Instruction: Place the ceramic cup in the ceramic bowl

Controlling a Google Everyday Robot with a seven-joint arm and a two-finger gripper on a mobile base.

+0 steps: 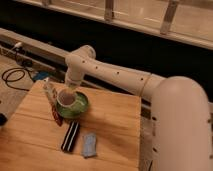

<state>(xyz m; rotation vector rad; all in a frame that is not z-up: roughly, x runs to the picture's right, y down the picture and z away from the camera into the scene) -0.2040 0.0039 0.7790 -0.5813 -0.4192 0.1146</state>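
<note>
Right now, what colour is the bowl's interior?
Glossy green, in the camera view: ceramic bowl, gripper above the ceramic cup.

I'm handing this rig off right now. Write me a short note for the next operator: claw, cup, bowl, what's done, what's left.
Claw: at the end of the arm, directly above the ceramic cup, over the left part of the ceramic bowl.
Cup: upright, within the bowl's outline; whether it rests on the bowl's bottom cannot be told.
Bowl: on the wooden table, near its back left.
Done: cup brought to the bowl.
Left: confirm it is seated, let go, lift the arm away.
Nearby: a black bar and a blue packet in front of the bowl.
</note>
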